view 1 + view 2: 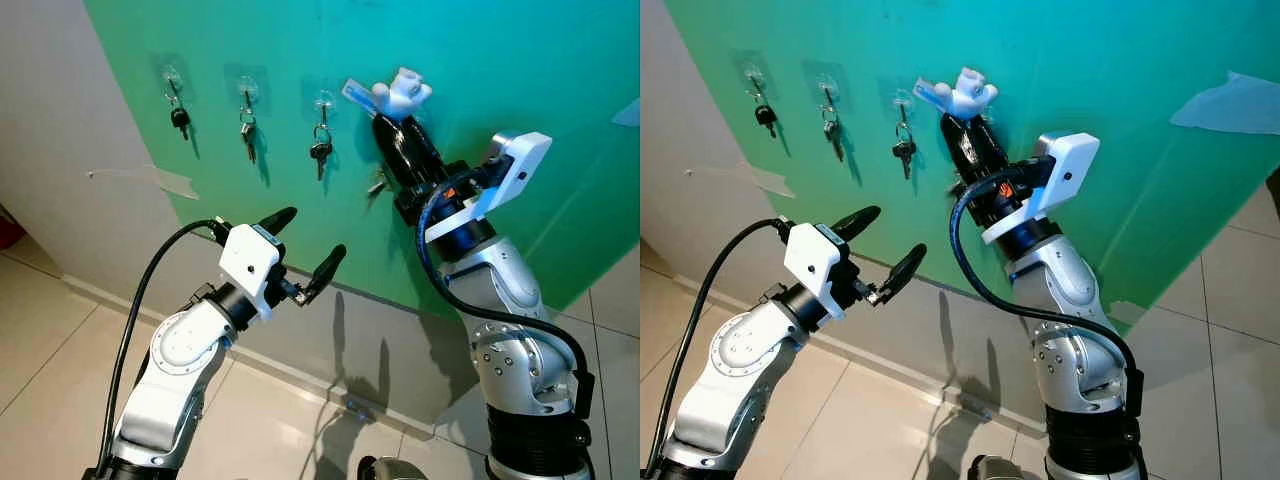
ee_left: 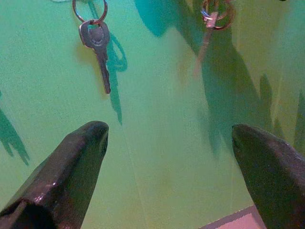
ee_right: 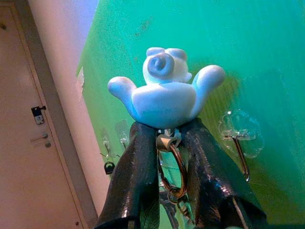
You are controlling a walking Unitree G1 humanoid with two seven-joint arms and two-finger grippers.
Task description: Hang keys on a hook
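My right gripper [image 1: 398, 118] is raised against the green wall [image 1: 560, 60] and is shut on a key ring [image 3: 174, 172] that carries a white figure charm [image 1: 401, 94]. The charm sticks out above the fingertips and the keys [image 1: 378, 183] dangle below. An empty clear hook [image 3: 239, 143] sits on the wall just beside the gripper. To the left, three clear hooks each hold keys: a black-headed key [image 1: 180, 118], a silver key [image 1: 247, 130] and a dark bunch [image 1: 320, 152]. My left gripper [image 1: 311, 238] is open, lower down and short of the wall, with nothing in it.
Below the green panel runs a grey wall strip [image 1: 330, 330], then the tiled floor [image 1: 50, 350]. A patch of tape [image 1: 165, 180] is stuck on the grey wall at left. A door [image 3: 28, 143] stands further along the wall.
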